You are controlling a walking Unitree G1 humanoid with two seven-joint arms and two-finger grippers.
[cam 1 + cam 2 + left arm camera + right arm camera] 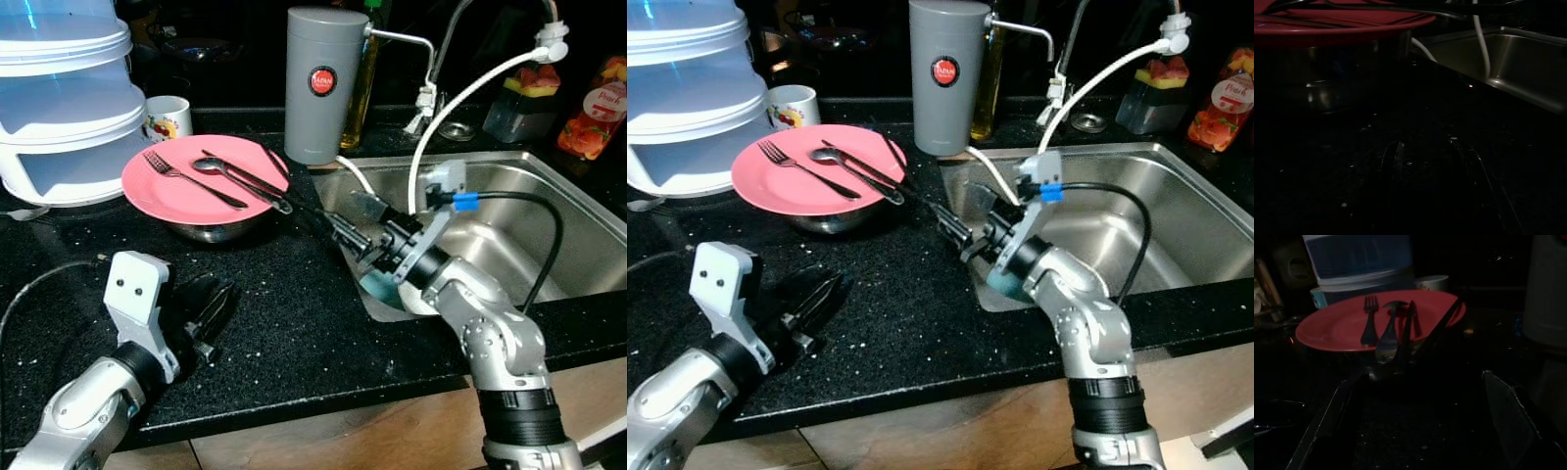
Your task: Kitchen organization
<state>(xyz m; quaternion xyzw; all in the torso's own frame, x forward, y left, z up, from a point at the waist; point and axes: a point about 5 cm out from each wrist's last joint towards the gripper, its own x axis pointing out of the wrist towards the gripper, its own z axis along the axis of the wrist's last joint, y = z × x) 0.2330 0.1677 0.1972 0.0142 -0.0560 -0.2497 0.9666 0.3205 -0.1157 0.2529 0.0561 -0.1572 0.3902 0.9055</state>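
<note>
Cutlery — a fork (182, 177), a spoon (217, 168) and a dark-handled knife (245, 177) — lies across a pink plate (147, 191) that rests on top of a steel bowl (211, 231) on the black speckled worktop (294, 323), to the left of the steel sink (509, 230). The right gripper (333, 227) reaches from the sink's edge toward the plate, its two black fingers spread apart with nothing between them, the tips just short of the plate's rim; in the right wrist view the plate sits ahead, framed between the two fingers. The left gripper (217, 308) rests low on the worktop in front of the bowl, well apart from the plate — whether its fingers are parted or together cannot be told, and its wrist view is very dark, showing the bowl's side under the plate's rim and the sink wall beyond. Behind the plate stand a white mug (167, 118) and a stack of white plastic containers (64, 98). A tall grey canister (315, 83) with a red round label stands at the sink's back corner, beside a bottle of oil (361, 88). A white hose (460, 108) curves from the tap down into the sink.
</note>
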